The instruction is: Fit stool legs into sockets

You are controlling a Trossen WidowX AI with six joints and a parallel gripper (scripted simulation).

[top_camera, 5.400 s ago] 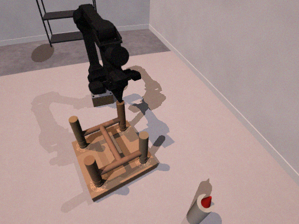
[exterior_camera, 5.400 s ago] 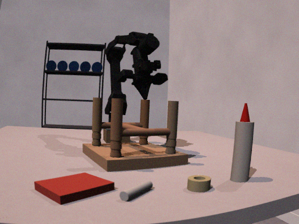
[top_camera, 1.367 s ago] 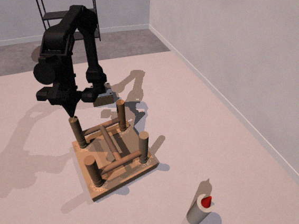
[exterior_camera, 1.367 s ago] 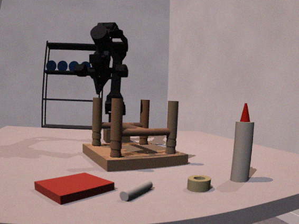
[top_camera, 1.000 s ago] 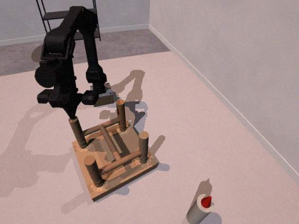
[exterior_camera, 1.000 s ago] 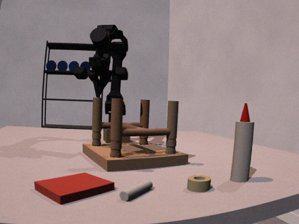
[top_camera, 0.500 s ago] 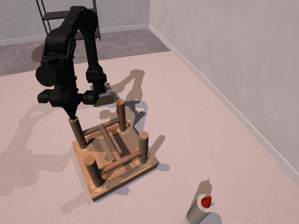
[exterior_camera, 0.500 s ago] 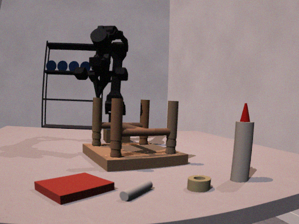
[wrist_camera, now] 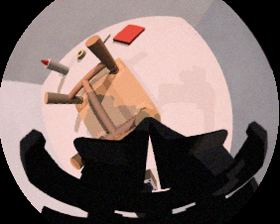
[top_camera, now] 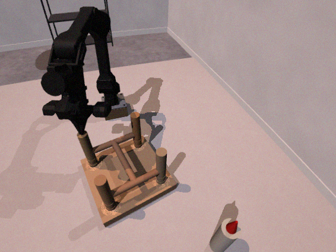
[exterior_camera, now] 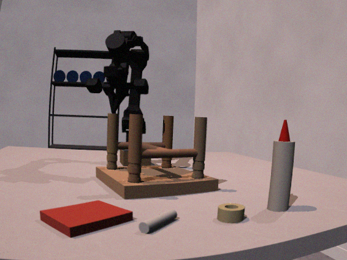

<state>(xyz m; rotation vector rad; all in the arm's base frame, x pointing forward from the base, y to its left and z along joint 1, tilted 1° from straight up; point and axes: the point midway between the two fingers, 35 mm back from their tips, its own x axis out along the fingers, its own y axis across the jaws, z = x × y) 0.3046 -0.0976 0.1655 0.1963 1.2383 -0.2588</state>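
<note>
The stool lies upside down with its square wooden seat [top_camera: 130,184] flat on the table. Four brown legs stand upright at its corners, joined by an H-shaped stretcher [top_camera: 124,163]: one at the back left [top_camera: 87,148], one at the back right [top_camera: 136,129], one at the front right [top_camera: 161,164] and one at the front left [top_camera: 104,191]. My black gripper [top_camera: 81,129] is shut and empty, its closed tips pointing down onto the top of the back-left leg [exterior_camera: 112,141]. In the wrist view the closed fingers hide that leg's top.
A grey cylinder with a red cone [exterior_camera: 281,173] stands to the right. A red flat block [exterior_camera: 86,216], a small grey rod [exterior_camera: 157,221] and a tan ring [exterior_camera: 231,212] lie in front of the stool. A black shelf rack [exterior_camera: 76,98] stands behind the arm.
</note>
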